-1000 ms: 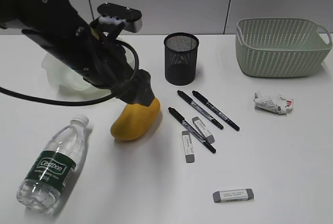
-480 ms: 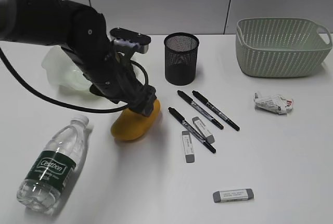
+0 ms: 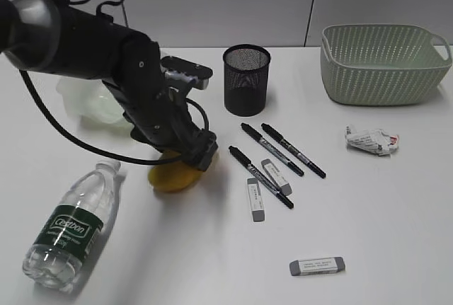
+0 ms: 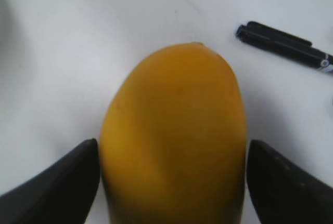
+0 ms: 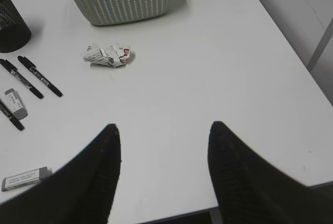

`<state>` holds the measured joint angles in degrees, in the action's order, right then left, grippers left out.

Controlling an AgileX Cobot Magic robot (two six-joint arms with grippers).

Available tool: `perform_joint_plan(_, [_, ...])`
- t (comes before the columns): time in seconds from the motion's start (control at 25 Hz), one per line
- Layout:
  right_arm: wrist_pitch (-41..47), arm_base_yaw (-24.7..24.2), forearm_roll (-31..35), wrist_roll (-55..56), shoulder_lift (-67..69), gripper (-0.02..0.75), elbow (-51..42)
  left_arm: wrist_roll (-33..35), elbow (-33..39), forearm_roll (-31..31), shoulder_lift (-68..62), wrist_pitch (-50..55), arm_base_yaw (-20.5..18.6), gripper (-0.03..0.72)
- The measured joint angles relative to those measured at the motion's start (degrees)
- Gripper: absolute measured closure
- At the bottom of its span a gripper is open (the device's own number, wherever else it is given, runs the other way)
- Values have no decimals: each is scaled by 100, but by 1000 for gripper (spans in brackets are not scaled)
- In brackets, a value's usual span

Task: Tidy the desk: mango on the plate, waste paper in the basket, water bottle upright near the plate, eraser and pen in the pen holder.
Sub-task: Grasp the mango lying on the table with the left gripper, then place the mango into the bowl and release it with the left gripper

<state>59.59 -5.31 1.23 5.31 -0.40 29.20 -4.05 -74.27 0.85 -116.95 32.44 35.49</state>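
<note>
The yellow-orange mango (image 3: pixel 168 178) lies on the white desk (image 3: pixel 368 220), mostly hidden under my left arm. My left gripper (image 3: pixel 187 161) is open and down over the mango (image 4: pixel 174 130), with one finger on each side of it and narrow gaps between. The pale green wavy plate (image 3: pixel 79 98) sits behind the arm at the left. The water bottle (image 3: pixel 67 227) lies on its side at the front left. The black mesh pen holder (image 3: pixel 246 78) stands at the back middle. My right gripper (image 5: pixel 164 141) is open and empty above bare desk.
The sage-green basket (image 3: pixel 382 64) stands at the back right, with the waste paper (image 3: pixel 371 140) in front of it. Three black pens (image 3: pixel 272 148) and two erasers (image 3: pixel 255 199) lie in the middle. A third eraser (image 3: pixel 316 266) lies near the front edge.
My left arm has swung down and lowered the gripper over the mango, which now shows less. The mango and the other things have not moved.
</note>
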Motion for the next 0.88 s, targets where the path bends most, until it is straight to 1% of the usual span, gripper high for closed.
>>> perform_joint_plan(0.08, [0,0,0,0,0,303,0,0,0,0,-57,39,0,46])
perform_joint_plan(0.16, [0,0,0,0,0,303,0,-6,0,-6,-68,66,0,99])
perform_joint_plan(0.32, [0,0,0,0,0,303,0,-10,0,-6,-13,220,0,103])
perform_joint_plan(0.44, [0,0,0,0,0,303,0,-10,7,-17,370,224,0,103])
perform_joint_plan(0.52, [0,0,0,0,0,303,0,-10,7,-85,754,6,-23,103])
perform_joint_plan(0.6, [0,0,0,0,0,303,0,-10,7,-85,1251,-392,-157,103])
perform_joint_plan(0.68, [0,0,0,0,0,303,0,-10,1,-145,1593,-894,-480,103])
perform_joint_plan(0.76, [0,0,0,0,0,303,0,-10,-17,-136,1706,-1262,-966,103])
perform_joint_plan(0.84, [0,0,0,0,0,303,0,-10,-23,-157,1518,-1609,-1554,103])
perform_joint_plan(0.88, [0,0,0,0,0,303,0,-10,-30,-172,1380,-1740,-1732,103])
